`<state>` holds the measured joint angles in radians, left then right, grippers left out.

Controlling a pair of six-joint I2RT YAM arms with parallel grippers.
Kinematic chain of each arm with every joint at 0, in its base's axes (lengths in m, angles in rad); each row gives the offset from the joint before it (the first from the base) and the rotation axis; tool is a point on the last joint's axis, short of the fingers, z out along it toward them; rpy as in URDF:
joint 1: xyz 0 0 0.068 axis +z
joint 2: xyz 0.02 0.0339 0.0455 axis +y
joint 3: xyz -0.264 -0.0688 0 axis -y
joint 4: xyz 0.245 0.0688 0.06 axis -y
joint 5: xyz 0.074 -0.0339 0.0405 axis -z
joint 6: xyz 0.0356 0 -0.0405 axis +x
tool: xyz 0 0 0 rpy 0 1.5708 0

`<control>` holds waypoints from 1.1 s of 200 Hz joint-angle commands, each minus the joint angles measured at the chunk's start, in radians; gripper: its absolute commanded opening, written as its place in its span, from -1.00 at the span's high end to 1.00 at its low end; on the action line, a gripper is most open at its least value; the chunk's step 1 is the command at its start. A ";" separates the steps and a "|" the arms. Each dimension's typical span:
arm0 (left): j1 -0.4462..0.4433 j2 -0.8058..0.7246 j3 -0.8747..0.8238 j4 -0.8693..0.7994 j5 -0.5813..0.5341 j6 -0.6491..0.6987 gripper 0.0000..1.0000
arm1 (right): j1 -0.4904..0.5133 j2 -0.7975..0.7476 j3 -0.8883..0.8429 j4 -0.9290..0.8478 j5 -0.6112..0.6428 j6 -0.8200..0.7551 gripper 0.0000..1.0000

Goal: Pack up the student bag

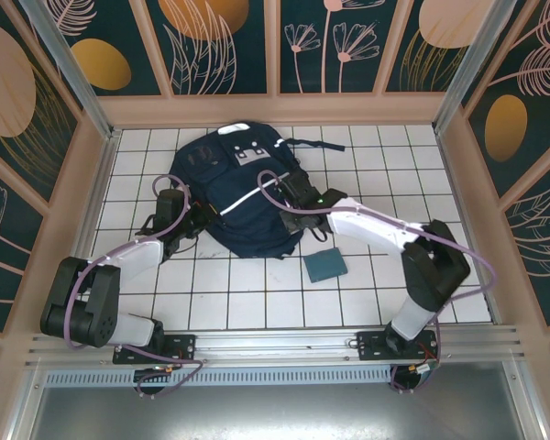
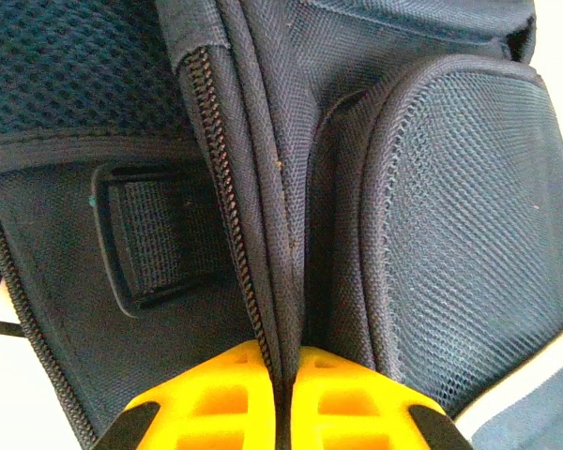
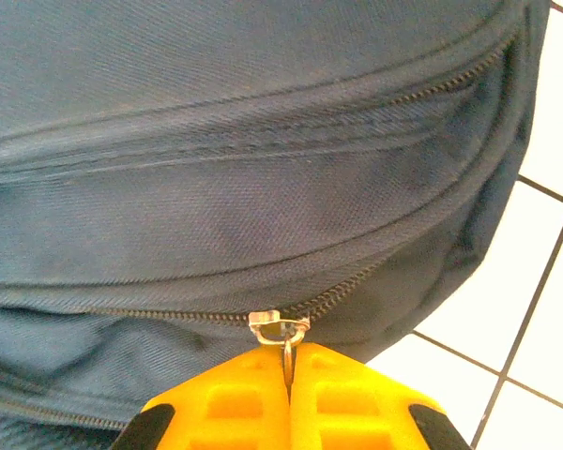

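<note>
White-tiled worktop [image 1: 238, 298], student bag [image 1: 234, 192] flat at its back centre. Left tool [image 2: 283, 380] clamped on bag's zipper edge [image 2: 227, 206], likely bracing; right tool [image 3: 289, 380] pinches zipper pull [image 3: 280, 330] to run it.

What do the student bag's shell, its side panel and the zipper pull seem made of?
The shell of the student bag looks like matte woven synthetic fabric; a fine diagonal weave shows. The side panel is open mesh, tiny holes visible. The zipper pull seems metal, silvery and glinting, pinched between the jaws of the right gripper.
</note>
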<state>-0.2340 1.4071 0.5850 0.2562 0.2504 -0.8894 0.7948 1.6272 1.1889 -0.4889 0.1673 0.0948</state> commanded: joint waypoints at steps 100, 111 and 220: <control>0.020 0.051 0.181 -0.149 -0.252 0.068 -0.08 | 0.125 -0.083 -0.079 0.207 -0.167 0.146 1.00; 0.019 0.009 0.147 -0.173 -0.250 0.050 -0.17 | 0.124 -0.074 -0.080 0.246 -0.197 0.155 1.00; -0.097 -0.274 -0.147 0.060 0.068 -0.486 0.06 | 0.122 -0.020 -0.043 0.274 -0.288 0.152 1.00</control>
<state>-0.2882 1.1526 0.4660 0.2211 0.2913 -1.2358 0.9165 1.6073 1.1122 -0.2756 -0.0967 0.2459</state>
